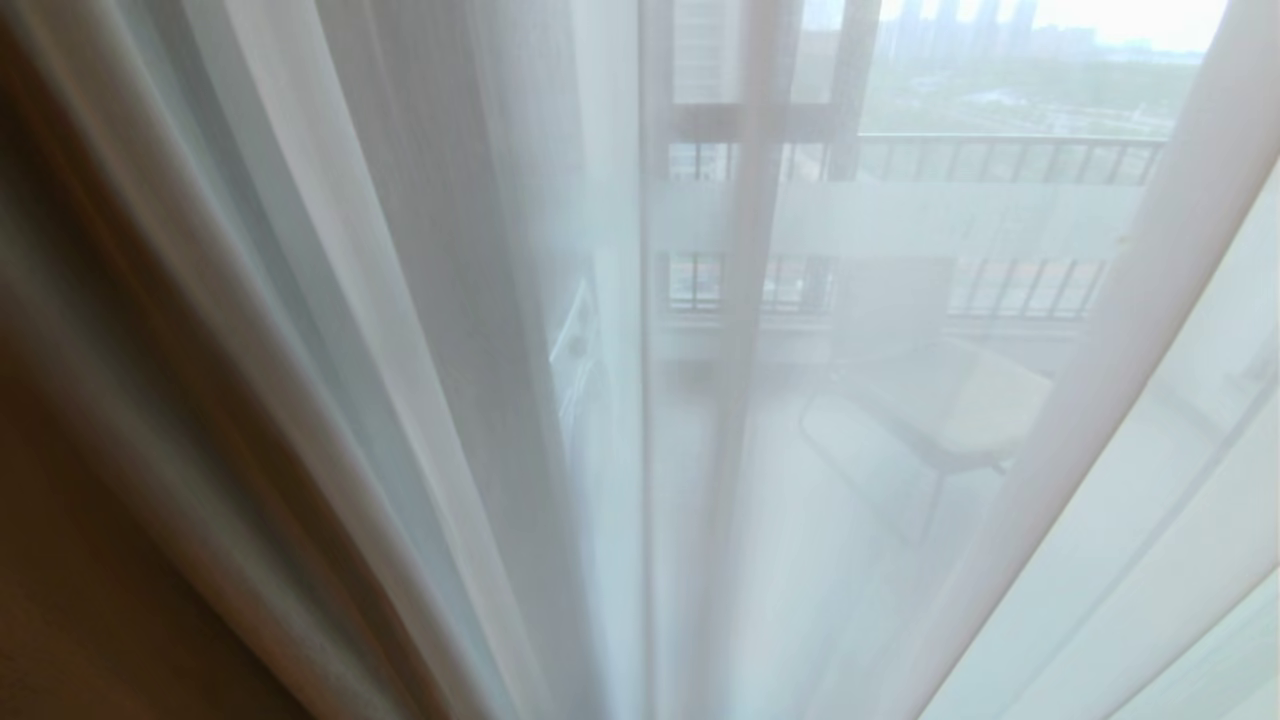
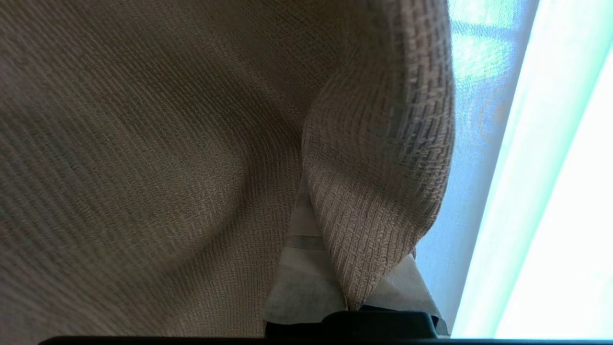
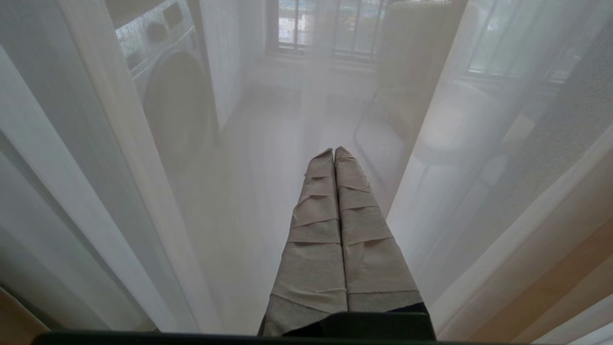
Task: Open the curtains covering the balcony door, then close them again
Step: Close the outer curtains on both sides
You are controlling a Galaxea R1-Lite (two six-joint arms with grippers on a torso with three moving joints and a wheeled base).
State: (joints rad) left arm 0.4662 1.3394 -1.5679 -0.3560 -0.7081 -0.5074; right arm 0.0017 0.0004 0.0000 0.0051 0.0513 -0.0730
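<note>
The curtains fill every view. The thin white sheer layer (image 1: 480, 330) hangs across the whole head view, and the thick cream-beige layer (image 1: 90, 480) shows blurred along its left edge. Behind the sheer I see the balcony door (image 1: 900, 215) with its dark frame and frosted band. Neither arm is in the head view. In the left wrist view my left gripper (image 2: 335, 230) is shut on a fold of the thick woven beige cloth (image 2: 378, 158), which hides the tips of the taped fingers (image 2: 297, 282). My right gripper (image 3: 334, 152) is shut and empty, just in front of the sheer (image 3: 96, 167).
Through the sheer, a chair (image 1: 950, 410) stands on the balcony with a railing (image 1: 1000, 160) behind it. A washing machine (image 3: 167, 91) shows dimly in the right wrist view. Bright sheer cloth (image 2: 541, 191) runs beside the held fold.
</note>
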